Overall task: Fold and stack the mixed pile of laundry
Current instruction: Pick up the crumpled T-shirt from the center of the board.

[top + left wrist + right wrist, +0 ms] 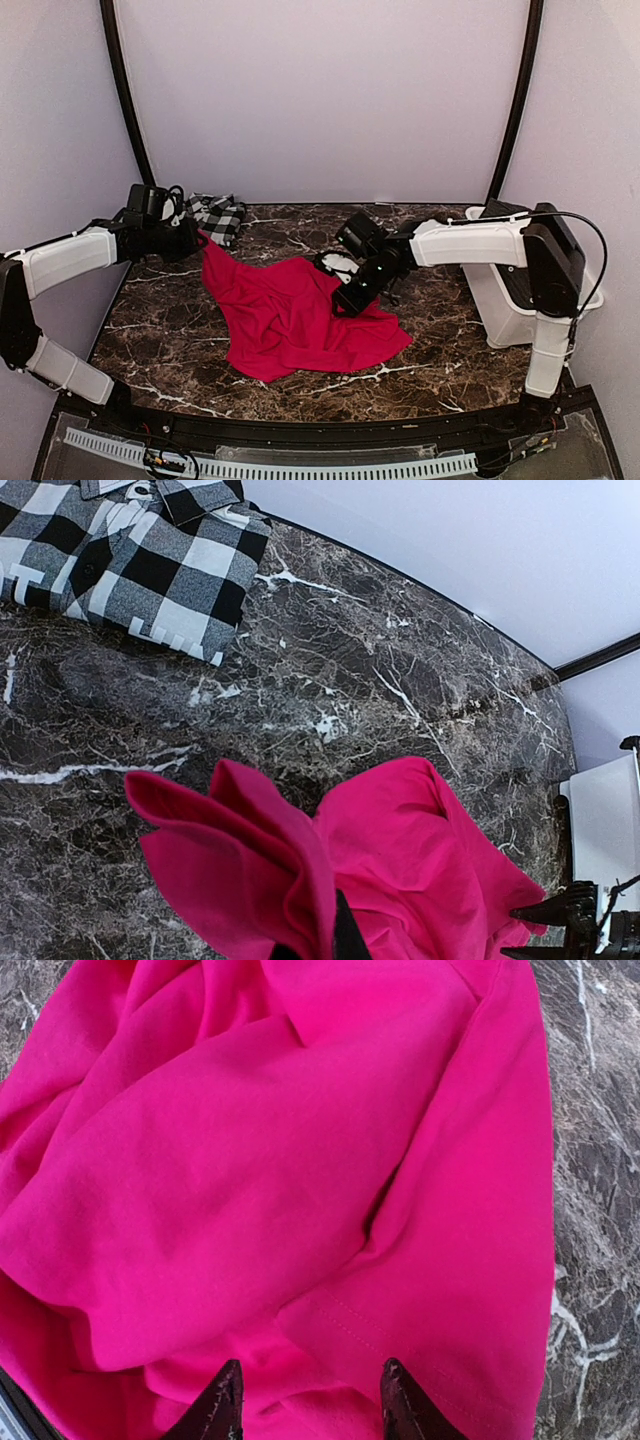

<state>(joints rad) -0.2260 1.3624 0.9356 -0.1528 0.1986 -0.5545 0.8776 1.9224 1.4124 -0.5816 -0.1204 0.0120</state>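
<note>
On the table (160, 340) the spread garment (300, 320) lies central, the folded garment (218, 215) behind-left of it, the bin (497, 305) right.

No words can be read. The checked shirt (150, 570), lying well ahead of the left gripper (315, 942), carries white letters along its edge, but they are too folded to read.

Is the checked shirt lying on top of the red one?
No, the checked shirt lies by itself on the table, with bare marble between it and the red cloth.
</note>
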